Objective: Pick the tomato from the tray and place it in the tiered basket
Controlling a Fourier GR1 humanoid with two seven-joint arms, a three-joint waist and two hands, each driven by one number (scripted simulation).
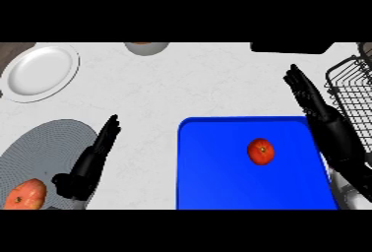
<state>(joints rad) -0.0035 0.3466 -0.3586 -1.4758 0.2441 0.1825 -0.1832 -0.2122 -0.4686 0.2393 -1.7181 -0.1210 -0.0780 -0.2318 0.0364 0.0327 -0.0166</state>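
Note:
A red tomato lies on the blue tray, right of the tray's middle. My right hand hovers over the tray's right edge, fingers straight and pointing away from me, apart from the tomato. The black wire tiered basket stands at the right edge, just right of that hand. My left hand rests open at the lower left, fingers up, holding nothing.
A grey round mat at the lower left carries a reddish fruit. A white plate sits at the upper left. A bowl and a dark object show at the top edge.

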